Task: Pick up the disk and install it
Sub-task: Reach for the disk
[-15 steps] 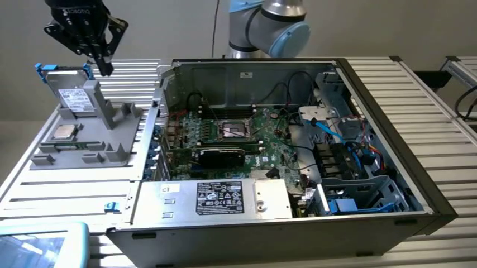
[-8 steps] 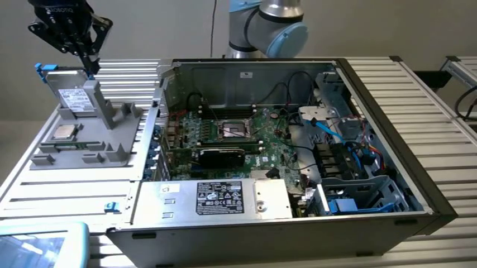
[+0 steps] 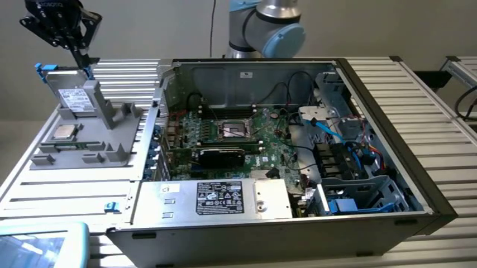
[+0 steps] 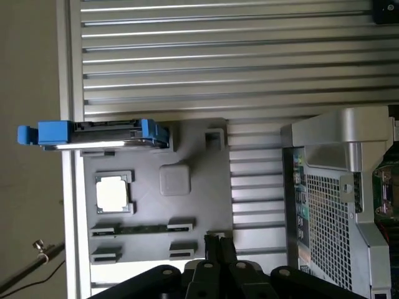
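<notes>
1. Gripper (image 4: pixel 217 240), closest to the wrist camera, is black and angular. Its fingers look pressed together with nothing between them.
2. In the exterior view the gripper (image 3: pixel 84 59) hangs just above the disk (image 3: pixel 75 98), near its upper blue corner. I cannot tell whether they touch.
3. The disk (image 4: pixel 103 134) stands on edge in a slot of the holder (image 4: pixel 187 212), outside the case (image 3: pixel 246 67), on the exterior view's left.
4. Progress, as I judge it: nothing is done yet. The disk is neither gripped nor lifted, so both the pick and the install remain.
5. Materials:
   - The disk is flat grey metal with a white label, edged by glossy blue plastic.
   - The holder is matte grey moulded plastic, and a square silver chip (image 3: pixel 63 132) lies in one of its recesses.
   - The table (image 3: pixel 75 190) is ribbed, reflective aluminium slats.
   - The case is open sheet steel, showing a green board and black and blue cables.
</notes>
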Tool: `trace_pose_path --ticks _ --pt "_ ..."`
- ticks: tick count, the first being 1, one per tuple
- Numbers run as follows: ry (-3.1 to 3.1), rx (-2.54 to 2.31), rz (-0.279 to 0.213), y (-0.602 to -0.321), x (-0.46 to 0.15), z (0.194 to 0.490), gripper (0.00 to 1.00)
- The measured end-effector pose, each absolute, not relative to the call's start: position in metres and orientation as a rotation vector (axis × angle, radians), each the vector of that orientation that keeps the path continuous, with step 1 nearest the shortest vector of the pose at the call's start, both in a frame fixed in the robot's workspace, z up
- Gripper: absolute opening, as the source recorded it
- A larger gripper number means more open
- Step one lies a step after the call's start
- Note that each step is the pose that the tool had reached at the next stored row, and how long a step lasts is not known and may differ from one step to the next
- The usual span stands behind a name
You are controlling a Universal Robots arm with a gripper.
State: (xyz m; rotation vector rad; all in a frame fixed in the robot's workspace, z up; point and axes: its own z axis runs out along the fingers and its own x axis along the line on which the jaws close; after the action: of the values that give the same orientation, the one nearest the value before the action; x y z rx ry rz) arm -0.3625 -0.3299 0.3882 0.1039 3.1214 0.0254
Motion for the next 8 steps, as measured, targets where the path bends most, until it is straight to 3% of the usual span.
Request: trace_pose_path --ticks 8 --pt "3.137 0.100 0.021 -0.312 -0.379 0.388 0.11"
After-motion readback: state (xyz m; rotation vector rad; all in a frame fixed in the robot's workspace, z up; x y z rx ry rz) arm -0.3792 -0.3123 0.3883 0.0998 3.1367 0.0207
